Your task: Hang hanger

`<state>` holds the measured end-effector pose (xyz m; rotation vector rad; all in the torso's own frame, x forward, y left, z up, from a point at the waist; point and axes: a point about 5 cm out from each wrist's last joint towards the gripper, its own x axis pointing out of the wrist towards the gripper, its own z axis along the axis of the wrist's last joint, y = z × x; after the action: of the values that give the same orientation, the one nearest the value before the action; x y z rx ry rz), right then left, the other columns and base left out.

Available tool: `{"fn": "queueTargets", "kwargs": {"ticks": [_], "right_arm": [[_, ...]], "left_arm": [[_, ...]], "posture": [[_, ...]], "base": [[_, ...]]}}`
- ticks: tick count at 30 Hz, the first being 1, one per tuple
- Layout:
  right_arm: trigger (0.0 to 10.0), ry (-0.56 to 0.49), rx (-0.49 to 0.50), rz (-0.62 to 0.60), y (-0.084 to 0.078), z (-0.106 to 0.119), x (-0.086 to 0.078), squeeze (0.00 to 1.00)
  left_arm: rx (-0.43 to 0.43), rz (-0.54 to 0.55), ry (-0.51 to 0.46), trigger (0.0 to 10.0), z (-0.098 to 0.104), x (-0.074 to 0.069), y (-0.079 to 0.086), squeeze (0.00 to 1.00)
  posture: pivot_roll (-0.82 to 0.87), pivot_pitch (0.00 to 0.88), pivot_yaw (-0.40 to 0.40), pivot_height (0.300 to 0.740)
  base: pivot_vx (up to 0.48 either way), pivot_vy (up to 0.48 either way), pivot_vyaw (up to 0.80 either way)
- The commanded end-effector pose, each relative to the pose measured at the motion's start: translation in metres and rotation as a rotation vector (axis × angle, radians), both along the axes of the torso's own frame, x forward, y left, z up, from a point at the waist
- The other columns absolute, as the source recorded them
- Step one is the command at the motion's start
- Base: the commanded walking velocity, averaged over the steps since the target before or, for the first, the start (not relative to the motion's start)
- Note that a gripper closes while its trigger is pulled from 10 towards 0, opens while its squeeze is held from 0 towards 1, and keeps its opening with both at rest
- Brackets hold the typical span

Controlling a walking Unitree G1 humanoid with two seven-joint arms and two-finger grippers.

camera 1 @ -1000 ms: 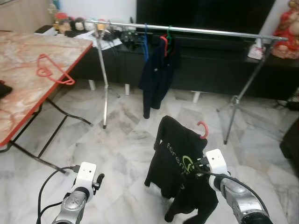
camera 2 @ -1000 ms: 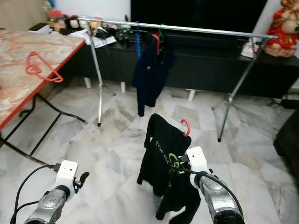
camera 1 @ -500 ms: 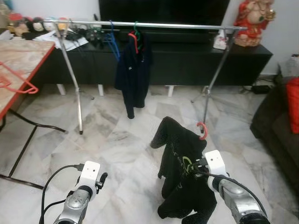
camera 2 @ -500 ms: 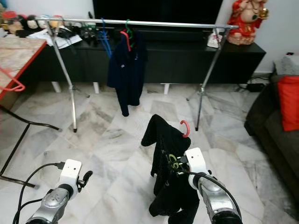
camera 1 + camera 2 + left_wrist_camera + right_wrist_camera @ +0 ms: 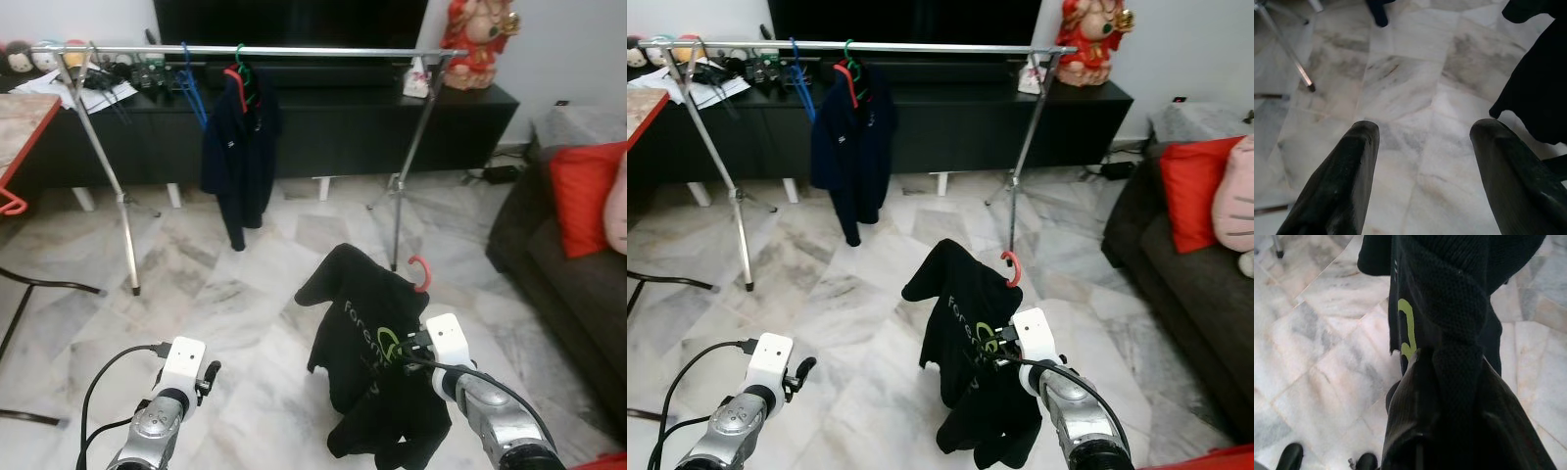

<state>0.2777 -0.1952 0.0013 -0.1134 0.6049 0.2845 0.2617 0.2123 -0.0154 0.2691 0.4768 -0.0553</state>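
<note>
Nearest, the right gripper [image 5: 415, 345] is clamped on a black shirt [image 5: 367, 333] draped over a red hanger [image 5: 421, 271], whose hook pokes up just above and beyond the fingers. The cloth looks soft, light and apt to slide, so the better hold is probably the stiff hanger under it. The left gripper [image 5: 1420, 161] hangs idle over the marble floor [image 5: 245, 284], fingers spread and holding nothing. Farther off stands the clothes rail [image 5: 294, 50], well apart from the hook, with a dark jacket [image 5: 237, 157] already hanging there.
</note>
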Motion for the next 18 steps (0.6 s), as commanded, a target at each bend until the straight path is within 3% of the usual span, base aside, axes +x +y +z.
{"fn": "queueTargets", "kwargs": {"ticks": [1, 10, 18], "right_arm": [[10.0, -0.045, -0.005, -0.002, -0.0032, 0.0076, 0.0058, 0.00], [10.0, -0.046, -0.011, 0.015, -0.0026, 0.0085, 0.0070, 0.00], [10.0, -0.039, 0.011, 0.128, 0.0042, 0.0115, 0.0078, 0.00]], "left_arm": [[-0.009, 0.000, 0.001, 10.0, -0.0007, 0.0009, -0.0037, 0.00], [0.002, -0.008, 0.000, 10.0, -0.0007, 0.0002, -0.0025, 0.00], [-0.036, -0.012, 0.005, 10.0, 0.0001, 0.0019, -0.0033, 0.00]], "posture": [[-0.03, 0.000, -0.073, 0.740], [-0.03, 0.000, -0.075, 0.740], [-0.03, 0.000, -0.076, 0.740]], "base": [[0.000, 0.000, -0.77], [0.000, 0.000, -0.77], [0.000, 0.000, -0.68]]}}
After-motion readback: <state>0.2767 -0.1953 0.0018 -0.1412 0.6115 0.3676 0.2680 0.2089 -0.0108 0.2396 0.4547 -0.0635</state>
